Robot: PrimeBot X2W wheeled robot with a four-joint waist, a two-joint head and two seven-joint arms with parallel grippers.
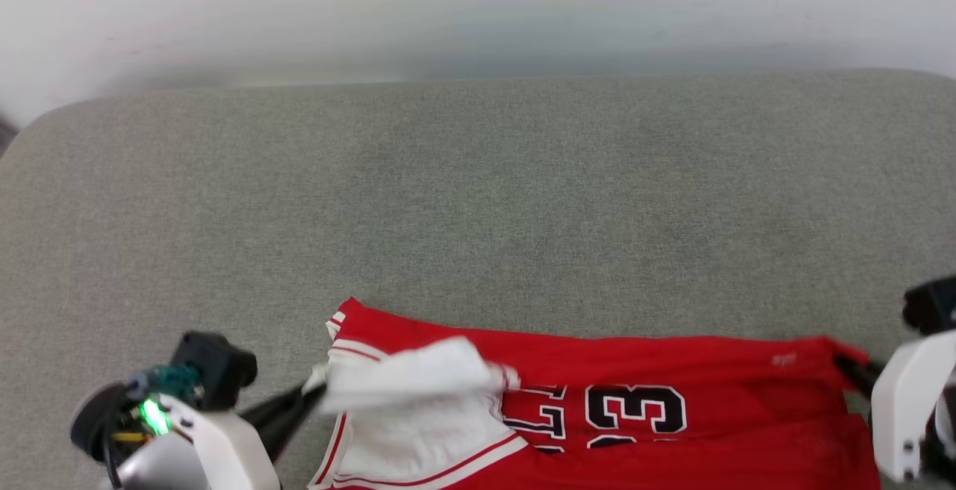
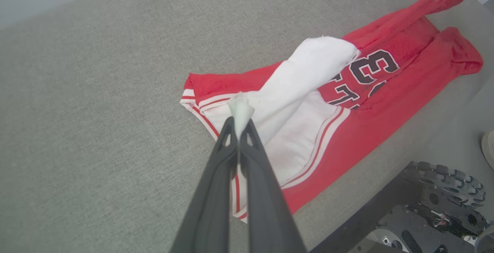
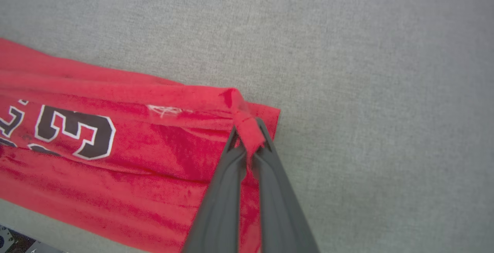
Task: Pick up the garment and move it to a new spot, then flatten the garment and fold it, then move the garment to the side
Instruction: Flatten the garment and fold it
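Over the near-left part of the grey padded surface (image 1: 478,199) sits the left arm's pale wrist, a small green light (image 1: 153,415) glowing on it. From there the left gripper (image 1: 317,393) reaches toward the middle of the surface's near edge. Its two dark fingers are pressed together on a pinch of the white sleeve (image 1: 418,374), which is lifted off the surface into a loose peak. The left wrist view shows this closely: the left gripper (image 2: 239,123) has a tuft of white cloth squeezed at its tips, and the sleeve (image 2: 308,68) drapes away from them.

The garment (image 1: 672,370) lies along the near edge of the surface, spread sideways from just left of the middle to the right end, bunched and partly folded over itself. Its red-and-white stripe trim (image 1: 351,348) lies at its left end. Toward the right end of the surface the black, white-outlined number (image 1: 635,408) shows on the red front, and part of it is hidden under a fold.

At the near-right end of the surface the right gripper (image 1: 851,370) meets the garment's red corner. In the right wrist view the right gripper (image 3: 249,149) is clamped on a twisted bunch of red cloth, with the garment (image 3: 135,160) trailing off beside it. Bare grey surface (image 3: 366,71) lies beyond.
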